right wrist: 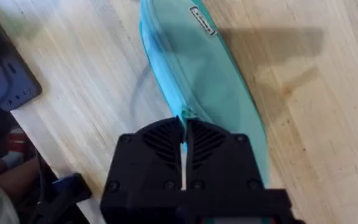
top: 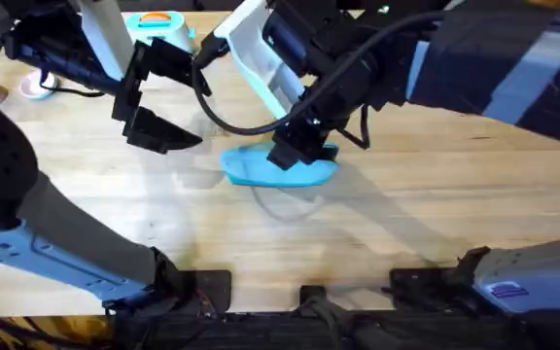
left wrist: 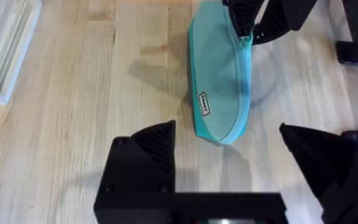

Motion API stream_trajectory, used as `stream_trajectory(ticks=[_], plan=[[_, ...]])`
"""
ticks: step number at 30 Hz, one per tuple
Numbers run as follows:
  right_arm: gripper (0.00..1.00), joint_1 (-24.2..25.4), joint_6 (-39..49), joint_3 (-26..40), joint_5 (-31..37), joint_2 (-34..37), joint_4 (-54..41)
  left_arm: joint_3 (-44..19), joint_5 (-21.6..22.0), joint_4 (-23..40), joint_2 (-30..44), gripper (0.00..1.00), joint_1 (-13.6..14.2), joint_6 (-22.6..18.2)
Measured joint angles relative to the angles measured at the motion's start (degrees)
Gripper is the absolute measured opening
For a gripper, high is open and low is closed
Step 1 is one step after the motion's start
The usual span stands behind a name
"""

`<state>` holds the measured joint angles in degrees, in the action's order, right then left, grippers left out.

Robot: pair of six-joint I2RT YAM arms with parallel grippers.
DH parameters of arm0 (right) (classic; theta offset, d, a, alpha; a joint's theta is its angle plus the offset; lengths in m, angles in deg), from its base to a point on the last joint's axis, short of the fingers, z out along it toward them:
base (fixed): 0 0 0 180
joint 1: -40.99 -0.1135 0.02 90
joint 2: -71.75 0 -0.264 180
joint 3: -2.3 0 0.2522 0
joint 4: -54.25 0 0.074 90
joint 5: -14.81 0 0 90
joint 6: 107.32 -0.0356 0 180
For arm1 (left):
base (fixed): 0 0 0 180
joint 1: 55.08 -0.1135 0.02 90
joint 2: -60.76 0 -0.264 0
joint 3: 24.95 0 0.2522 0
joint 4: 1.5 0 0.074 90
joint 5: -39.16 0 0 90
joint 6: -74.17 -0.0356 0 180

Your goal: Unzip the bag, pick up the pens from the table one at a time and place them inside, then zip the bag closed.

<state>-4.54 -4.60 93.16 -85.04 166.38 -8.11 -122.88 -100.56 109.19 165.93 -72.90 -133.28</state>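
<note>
Right tool [right wrist: 183, 146] pinched on bag [right wrist: 197, 74]

1. The bag [top: 278, 167] lies flat on the table [top: 436, 214], near the middle of it, its length running left to right in the overhead view.
2. The right gripper [top: 295, 146] sits over the bag's right part, touching its zipper edge [right wrist: 166, 87].
3. The left gripper [top: 158, 122] hangs to the left of the bag, apart from it, above bare table.
4. Behind the bag, toward the far edge, stands a boxy toy [top: 158, 24].
5. A small label [left wrist: 204, 104] lies on the bag's upper face, near the end away from the right gripper.
</note>
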Motion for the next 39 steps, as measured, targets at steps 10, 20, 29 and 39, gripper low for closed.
stream_trajectory(ticks=[10,20,29,39], plan=[[0.029,0.00,-0.01,0.43,0.00,-0.02,-0.50,0.00,0.00,0.00,0.00,0.993,0.00,0.00],[0.030,0.00,-0.01,6.54,0.20,-0.07,-5.41,0.00,0.02,-0.09,0.00,0.992,0.07,0.00],[0.030,0.00,-0.01,7.28,0.20,-0.07,-6.77,1.76,0.04,-2.67,0.00,0.993,1.90,0.01],[0.030,0.00,-0.02,7.30,0.20,-0.07,-6.78,10.61,0.02,-7.59,0.00,0.994,3.54,0.22]])
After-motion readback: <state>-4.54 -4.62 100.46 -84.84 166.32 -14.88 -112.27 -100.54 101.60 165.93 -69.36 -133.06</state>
